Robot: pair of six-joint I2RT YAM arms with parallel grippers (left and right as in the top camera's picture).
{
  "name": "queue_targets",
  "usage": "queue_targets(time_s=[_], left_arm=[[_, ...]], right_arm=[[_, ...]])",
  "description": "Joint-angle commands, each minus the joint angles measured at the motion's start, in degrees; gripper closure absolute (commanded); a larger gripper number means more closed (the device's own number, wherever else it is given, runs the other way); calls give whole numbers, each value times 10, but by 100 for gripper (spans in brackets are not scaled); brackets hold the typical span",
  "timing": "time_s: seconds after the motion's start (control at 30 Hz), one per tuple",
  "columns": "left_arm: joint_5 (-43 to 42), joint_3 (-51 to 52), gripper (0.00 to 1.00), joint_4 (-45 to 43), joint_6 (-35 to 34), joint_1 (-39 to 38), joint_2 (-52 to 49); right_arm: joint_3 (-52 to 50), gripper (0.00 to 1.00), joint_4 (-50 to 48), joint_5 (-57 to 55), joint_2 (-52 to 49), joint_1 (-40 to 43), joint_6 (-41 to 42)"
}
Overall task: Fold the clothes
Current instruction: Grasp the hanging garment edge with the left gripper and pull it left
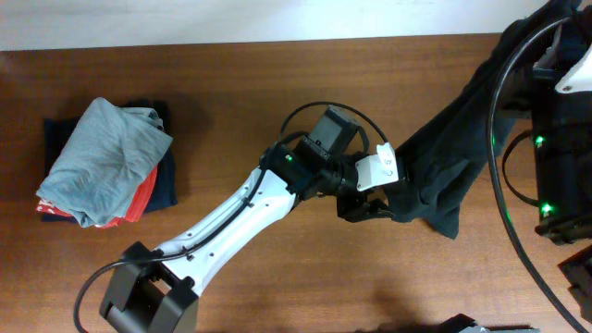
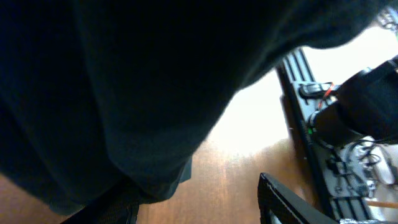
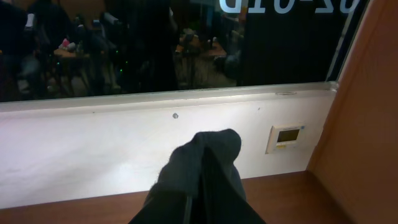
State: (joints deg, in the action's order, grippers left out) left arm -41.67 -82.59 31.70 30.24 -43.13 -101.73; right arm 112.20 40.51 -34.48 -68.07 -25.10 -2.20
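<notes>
1. The left hand sits at the lower edge of the soft black short-sleeved T-shirt; its fingers are apart.
2. The shirt hangs over the brown wooden desk, bunched in the clamped right hand.

Left wrist view: black T-shirt fills most of frame, out of focus. Left gripper fingers apart.
Right wrist view: bunched fabric masks right gripper fingers.
Overhead: T-shirt far right end lost behind right arm. Left arm base cut by near edge. Grey-blue garment covers most of folded stack.
</notes>
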Motion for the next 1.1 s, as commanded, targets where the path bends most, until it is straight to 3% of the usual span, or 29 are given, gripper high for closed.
queue_targets(time_s=[0.0,0.2,0.5,0.6,0.7,0.73,0.77,1.07], left_arm=[[17,2,39,-2,5,-3,0],[73,2,40,-20,-6,-4,-9],[76,2,44,-59,-11,-4,-28],[76,2,65,-67,-18,-4,-28],[74,2,76,-68,-26,-4,-28],[74,2,83,-66,-26,-4,-28],[75,1,97,-64,-34,-3,-28],[77,-14,99,-14,-103,74,39]], right_arm=[[14,96,-3,9,14,4,-3],[14,96,-3,13,20,4,-3],[14,96,2,28,21,4,-3],[14,96,2,28,21,4,-3],[14,96,3,28,21,4,-3],[14,96,5,28,21,4,-3],[14,96,9,28,21,4,-3],[14,96,44,-58,21,4,-3]])
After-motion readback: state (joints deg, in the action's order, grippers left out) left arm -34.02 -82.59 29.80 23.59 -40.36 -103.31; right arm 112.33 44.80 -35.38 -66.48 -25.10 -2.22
